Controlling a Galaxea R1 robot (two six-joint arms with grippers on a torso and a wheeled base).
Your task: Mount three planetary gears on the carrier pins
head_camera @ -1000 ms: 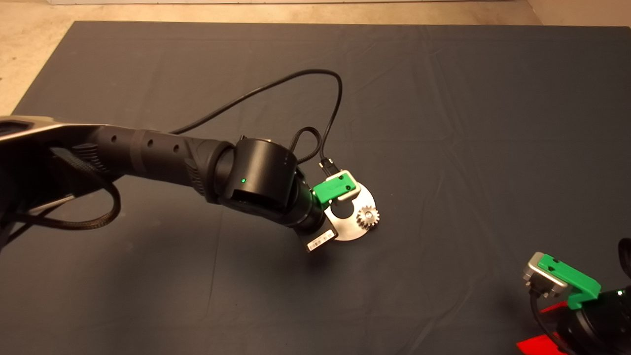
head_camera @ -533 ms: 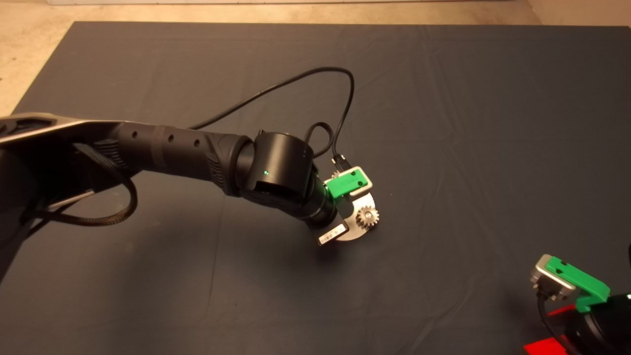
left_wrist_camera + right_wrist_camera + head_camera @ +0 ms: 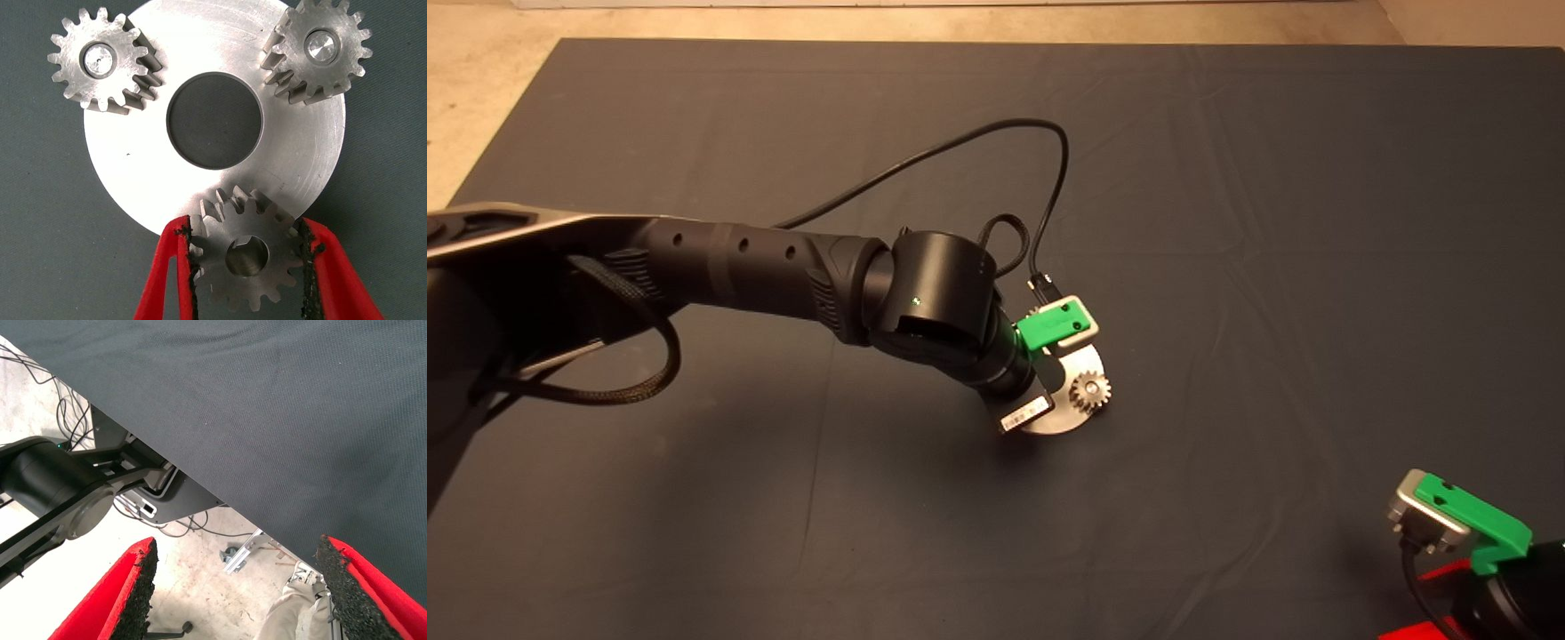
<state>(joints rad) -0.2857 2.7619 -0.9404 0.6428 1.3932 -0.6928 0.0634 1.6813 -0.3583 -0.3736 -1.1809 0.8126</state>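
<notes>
The round silver plate (image 3: 293,167) with a large centre hole lies on the mat; it also shows in the head view (image 3: 1080,364). Two planetary gears (image 3: 100,60) (image 3: 320,48) sit on carrier pins, whose silver tops show in the gear holes. My left gripper (image 3: 241,230) is shut on the third gear (image 3: 247,267) at the plate's rim, one finger on each side; a grey surface shows inside its hole. In the head view one seated gear (image 3: 1090,391) shows and my left wrist (image 3: 960,329) hides the held one. My right gripper (image 3: 237,553) is open and empty.
The dark mat (image 3: 1227,222) covers the table, with bare floor along its far edge. A black cable (image 3: 1049,178) loops above the left wrist. The right arm (image 3: 1467,533) is parked at the lower right; its wrist view shows floor, cables and a person's leg (image 3: 287,613).
My left arm has moved only slightly right over the plate. The right gripper has barely moved and stays near the lower right corner.
</notes>
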